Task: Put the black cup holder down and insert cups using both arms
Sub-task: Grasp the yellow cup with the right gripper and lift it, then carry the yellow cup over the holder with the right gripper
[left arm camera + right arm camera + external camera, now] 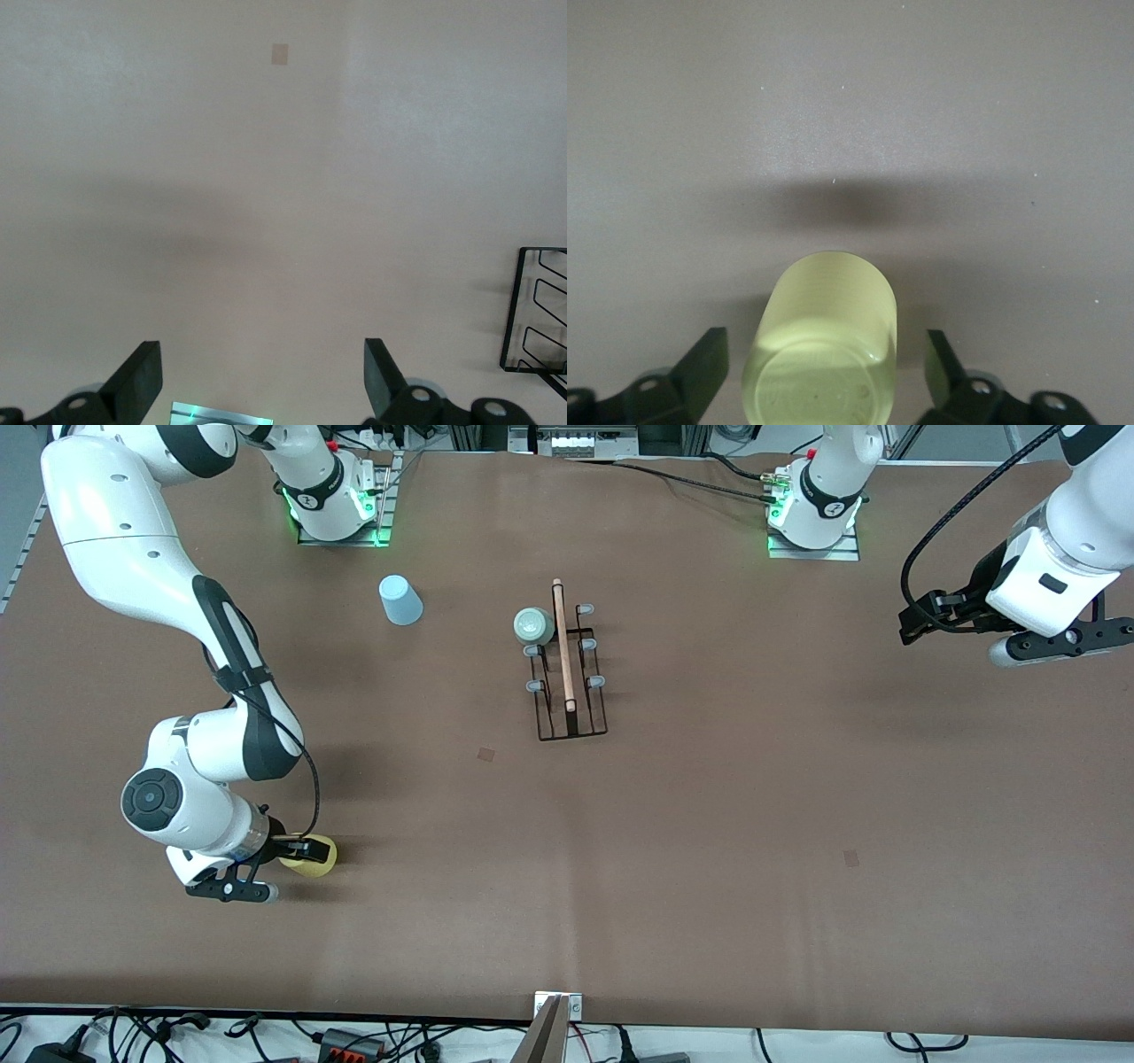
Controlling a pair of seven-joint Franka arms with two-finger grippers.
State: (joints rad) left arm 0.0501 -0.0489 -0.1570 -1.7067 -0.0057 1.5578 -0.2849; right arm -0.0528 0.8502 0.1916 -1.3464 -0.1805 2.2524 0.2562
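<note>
The black cup holder (567, 664) stands at the table's middle, its wooden rod on top. A pale mint green cup (533, 626) sits on one of its pegs. A light blue cup (400, 600) stands upside down on the table, toward the right arm's end. The yellow cup (321, 857) stands upside down near the right arm's end, nearer the camera. My right gripper (299, 852) is open, with the yellow cup (824, 345) between its fingers (704, 363) and a gap on each side. My left gripper (912, 622) is open and empty above the left arm's end; its wrist view shows the holder's corner (536, 310).
The brown table cover bears two small darker patches (485, 754) (850, 857). A metal bracket (558, 1023) and cables lie along the table's near edge. The arm bases (337, 509) (815, 514) stand at the table's edge farthest from the camera.
</note>
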